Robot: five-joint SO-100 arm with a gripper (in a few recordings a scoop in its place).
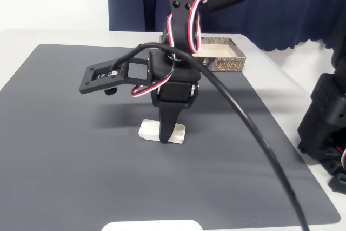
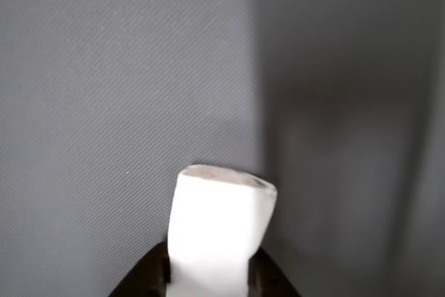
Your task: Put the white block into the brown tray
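Observation:
The white block (image 1: pixel 147 129) lies on the dark grey mat (image 1: pixel 65 155), near its middle. My black gripper (image 1: pixel 165 136) points straight down onto it, its fingers covering the block's centre. In the wrist view the block (image 2: pixel 221 220) sticks out between two black fingers (image 2: pixel 147 277) that press against both of its long sides, so the gripper is shut on it. The block still rests on the mat. The brown tray (image 1: pixel 229 65), with dark printed walls and a pale inside, stands at the mat's far right corner, behind the arm and well away from the block.
A thick black cable (image 1: pixel 254 128) arcs from the wrist down to the front right. Black arm hardware (image 1: pixel 324 123) stands off the mat's right edge. A white object (image 1: pixel 151 225) sits at the front edge. Blue curtain hangs behind the table.

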